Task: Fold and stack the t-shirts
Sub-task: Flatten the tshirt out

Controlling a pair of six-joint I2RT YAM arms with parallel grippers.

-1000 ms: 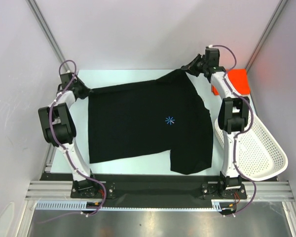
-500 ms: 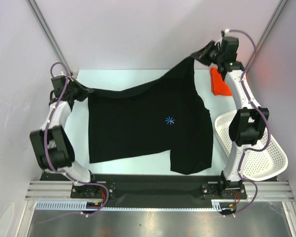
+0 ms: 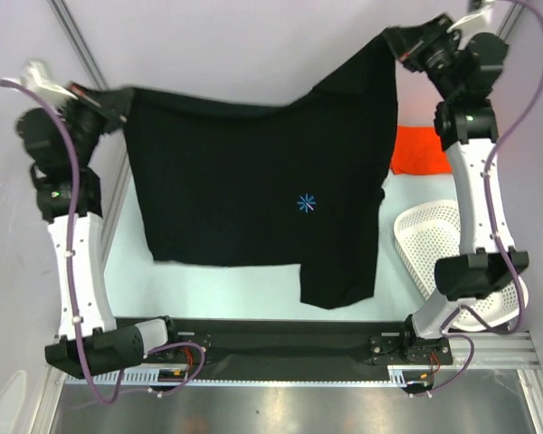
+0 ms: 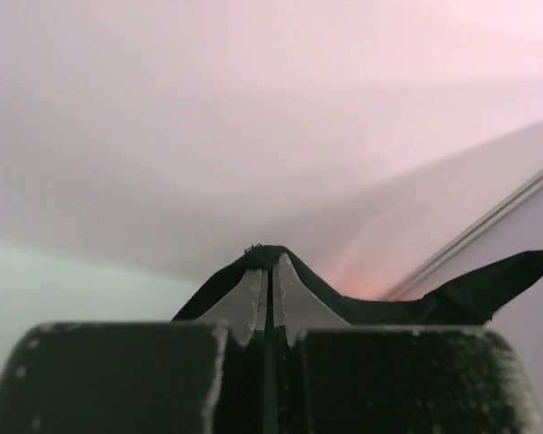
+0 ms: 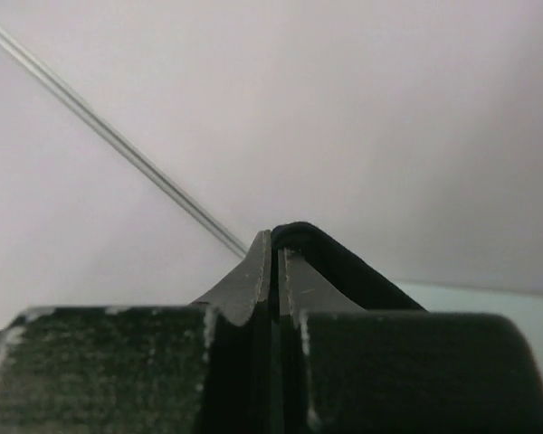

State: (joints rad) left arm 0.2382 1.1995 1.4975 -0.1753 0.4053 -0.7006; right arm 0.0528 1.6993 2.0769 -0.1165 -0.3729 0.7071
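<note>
Top external view, and the black t-shirt is up off the bench, strung between both arms like a banner. Left tool is clenched on the shirt's left upper corner, right tool is clenched on the right upper corner, and each wrist view confirms it: fingers pressed together with a fold of black cloth pinched between them. So the held edge runs left to right, the right end sitting farther back than the left, and the whole body of the shirt hangs from that line toward the near side. That is what the next move turns on, I'd say: the cloth lies below and nearward of both tools, so laying it down flat means carrying both corners together. It looks fairly smooth, pale blue starburst print facing the camera, lower edge uneven, with a longer flap dropping at the near right. Off to the right, the orange-red t-shirt lies on the bench beyond the white mesh basket, closer to the right arm.
</note>
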